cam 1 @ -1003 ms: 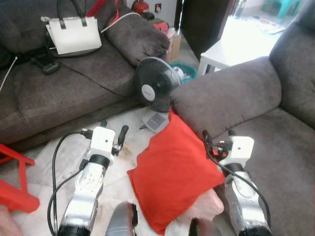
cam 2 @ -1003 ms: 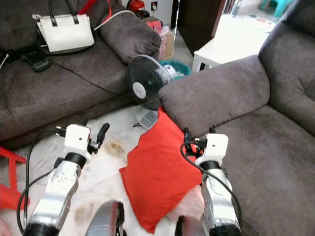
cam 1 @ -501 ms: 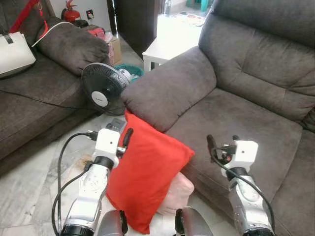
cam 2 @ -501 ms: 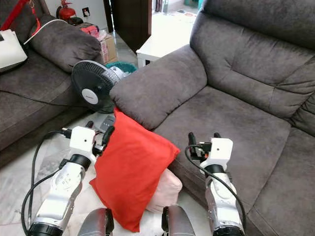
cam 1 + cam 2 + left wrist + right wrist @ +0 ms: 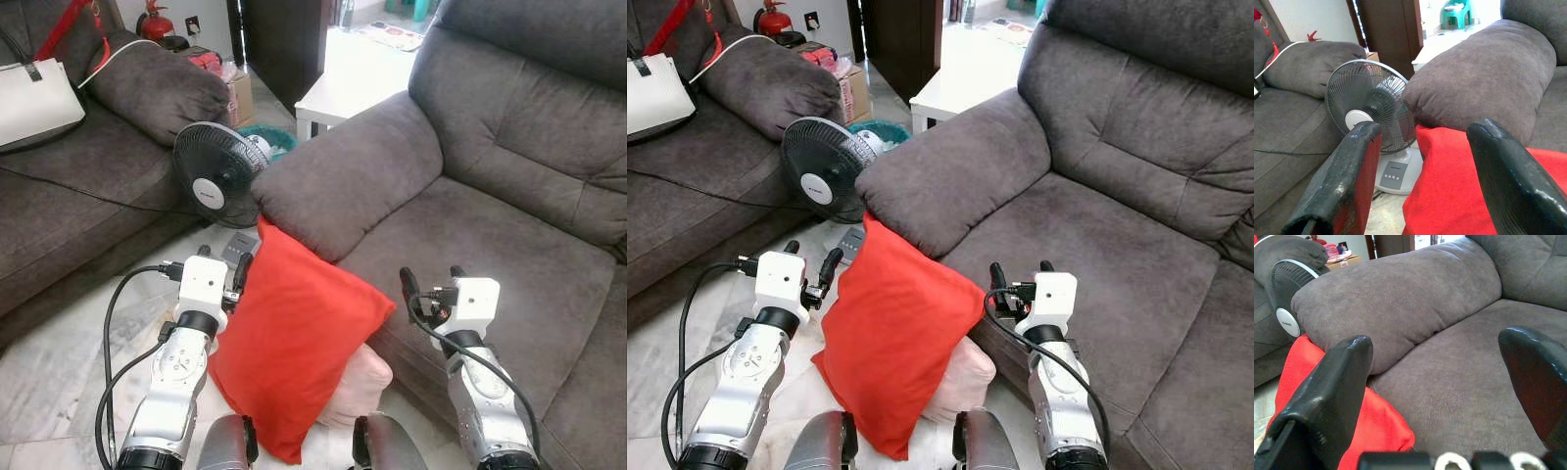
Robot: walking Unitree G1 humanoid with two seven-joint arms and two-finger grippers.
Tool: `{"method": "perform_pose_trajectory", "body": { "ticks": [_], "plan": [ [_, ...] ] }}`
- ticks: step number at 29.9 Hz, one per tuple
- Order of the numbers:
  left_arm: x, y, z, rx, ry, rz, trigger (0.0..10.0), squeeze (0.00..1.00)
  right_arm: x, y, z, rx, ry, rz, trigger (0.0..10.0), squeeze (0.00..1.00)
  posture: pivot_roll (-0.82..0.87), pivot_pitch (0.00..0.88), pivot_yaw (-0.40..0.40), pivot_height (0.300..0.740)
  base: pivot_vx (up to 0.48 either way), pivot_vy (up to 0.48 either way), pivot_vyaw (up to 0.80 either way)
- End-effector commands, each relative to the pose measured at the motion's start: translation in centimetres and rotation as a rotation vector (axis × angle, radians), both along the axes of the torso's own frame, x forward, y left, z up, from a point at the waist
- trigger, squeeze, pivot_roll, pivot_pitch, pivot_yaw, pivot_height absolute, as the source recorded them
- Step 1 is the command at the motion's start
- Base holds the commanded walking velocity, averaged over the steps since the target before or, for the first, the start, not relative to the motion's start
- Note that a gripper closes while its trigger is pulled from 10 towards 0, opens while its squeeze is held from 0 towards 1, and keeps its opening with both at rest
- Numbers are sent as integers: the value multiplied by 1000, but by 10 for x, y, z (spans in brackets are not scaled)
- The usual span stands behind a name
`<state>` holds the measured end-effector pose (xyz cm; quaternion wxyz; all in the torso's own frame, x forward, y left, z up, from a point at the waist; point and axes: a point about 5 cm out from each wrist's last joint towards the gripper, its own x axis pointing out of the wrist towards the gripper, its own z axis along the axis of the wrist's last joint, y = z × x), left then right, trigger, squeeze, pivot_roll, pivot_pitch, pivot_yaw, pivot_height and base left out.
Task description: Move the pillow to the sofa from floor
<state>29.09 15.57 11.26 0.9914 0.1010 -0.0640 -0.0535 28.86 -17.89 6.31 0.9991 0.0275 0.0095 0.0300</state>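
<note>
Red pillow on floor, leaning vs sofa armrest.
L hand wide open, empty, just beside pillow's edge at 9 o'clock. R hand wide open, empty, over sofa seat at pillow's 3. Fan at 11, pink cushion tucked under pillow.

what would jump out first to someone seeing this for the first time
The red pillow stands out most, propped on end on the floor against the grey sofa's armrest, with a pale pink cushion tucked behind its lower edge. Next, the two silver arms flank it: the left gripper beside its upper left edge, the right gripper over the seat front, both with jaws open. A black fan stands behind.
</note>
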Motion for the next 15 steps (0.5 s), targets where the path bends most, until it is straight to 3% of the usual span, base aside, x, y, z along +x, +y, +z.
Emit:
{"method": "perform_pose_trajectory", "body": {
  "ticks": [1, 3, 15],
  "plan": [
    [-1, 1, 0, -1, -2, 9, 10000, 0, 0, -1, -1, -8, 3, 1, 10000, 0, 133, 84, -27, 625, 251, 0, 0],
    [-1, 1, 0, -1, -1, 10, 10000, 0, -1, -1, -2, 24, 4, -14, 10000, 0, 134, 84, -27, 625, 255, 0, 0],
    [-1, 0, -1, 0, 1, 5, 10000, 0, 0, -1, -2, 4, 5, -4, 10000, 0, 131, 84, -26, 625, 272, 0, 0]
  ]
}}
